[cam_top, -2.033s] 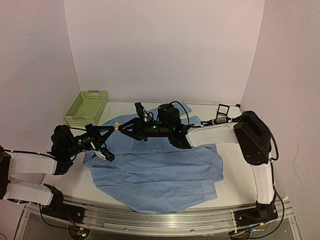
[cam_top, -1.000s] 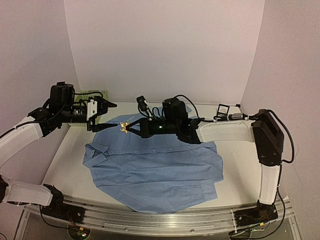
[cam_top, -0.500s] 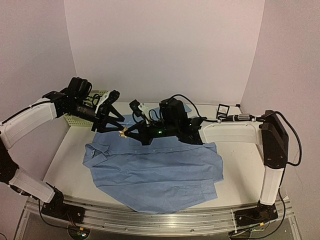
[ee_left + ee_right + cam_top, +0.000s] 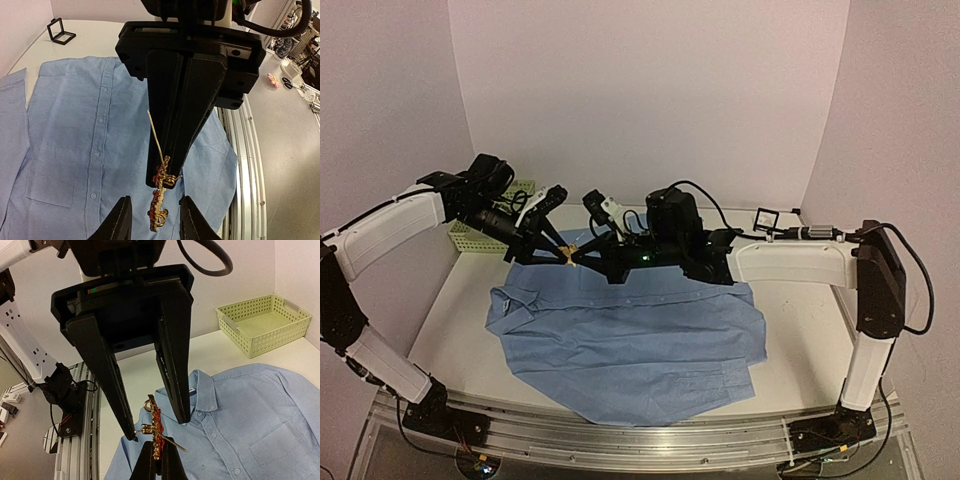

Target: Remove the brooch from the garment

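Observation:
The brooch [image 4: 160,200], a small red and gold ornament with a long pin, hangs in the air above the garment [image 4: 630,340], a light blue shirt spread flat on the table. My right gripper [image 4: 159,452] is shut on one end of the brooch [image 4: 156,427]. My left gripper [image 4: 155,222] faces it head-on, open, with a finger [image 4: 119,220] on each side of the brooch's free end. A small gap shows on both sides. In the top view the two grippers meet tip to tip at the brooch [image 4: 568,251], over the shirt's chest.
A green mesh basket [image 4: 262,322] stands at the table's back left, partly behind the left arm [image 4: 400,215]. A small black square box [image 4: 767,220] sits at the back right. Metal rails [image 4: 620,435] run along the near edge.
The left arm swung in from the basket side to the brooch, and its jaws narrowed around it. The right gripper took hold of the brooch and lifted it slightly.

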Robot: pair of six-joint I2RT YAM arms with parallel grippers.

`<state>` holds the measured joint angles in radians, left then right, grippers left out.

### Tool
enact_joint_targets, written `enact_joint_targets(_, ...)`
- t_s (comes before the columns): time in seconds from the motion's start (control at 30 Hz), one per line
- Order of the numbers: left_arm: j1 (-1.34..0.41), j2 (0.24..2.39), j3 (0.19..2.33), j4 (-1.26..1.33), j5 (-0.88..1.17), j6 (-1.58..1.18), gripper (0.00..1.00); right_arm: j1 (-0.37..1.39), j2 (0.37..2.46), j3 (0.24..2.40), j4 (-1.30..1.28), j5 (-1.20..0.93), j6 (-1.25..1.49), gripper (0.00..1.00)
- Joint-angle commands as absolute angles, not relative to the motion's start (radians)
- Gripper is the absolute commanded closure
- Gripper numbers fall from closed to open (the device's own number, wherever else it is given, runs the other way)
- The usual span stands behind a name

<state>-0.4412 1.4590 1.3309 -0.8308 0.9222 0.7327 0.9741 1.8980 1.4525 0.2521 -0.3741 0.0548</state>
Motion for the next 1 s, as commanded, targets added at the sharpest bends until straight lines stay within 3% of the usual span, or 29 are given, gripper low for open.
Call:
enact_joint_targets(0.0, -0.437, 1.460, 1.405, -0.870, 0.950, 0.733, 0.69, 0.981, 1.856, 1.452, 0.264, -0.372, 0.039, 1.00)
enact_joint_targets(0.27, -0.436, 1.444, 1.396, -0.888, 0.953, 0.758, 0.79, 0.980, 1.853, 1.444, 0.264, -0.368, 0.045, 1.00)
enact_joint_targets(0.43, -0.436, 1.457, 1.404, -0.900, 0.938, 0.768, 1.00, 0.981, 1.854, 1.451, 0.264, -0.365, 0.044, 1.00)
enact_joint_targets(0.6, -0.436, 1.448, 1.392, -0.878, 0.936, 0.750, 1.00, 0.981, 1.853, 1.433, 0.265, -0.356, 0.055, 1.00)
enact_joint_targets(0.8, -0.436, 1.362, 1.286, -0.706, 0.789, 0.752, 1.00, 0.951, 1.798, 1.391, 0.265, -0.345, 0.074, 0.58)
enact_joint_targets(0.87, -0.439, 1.330, 1.243, -0.650, 0.729, 0.836, 1.00, 0.924, 1.771, 1.369, 0.265, -0.355, 0.093, 0.52)
enact_joint_targets(0.97, -0.451, 1.246, 1.135, -0.529, 0.614, 1.032, 1.00, 0.892, 1.736, 1.337, 0.265, -0.350, 0.109, 0.50)
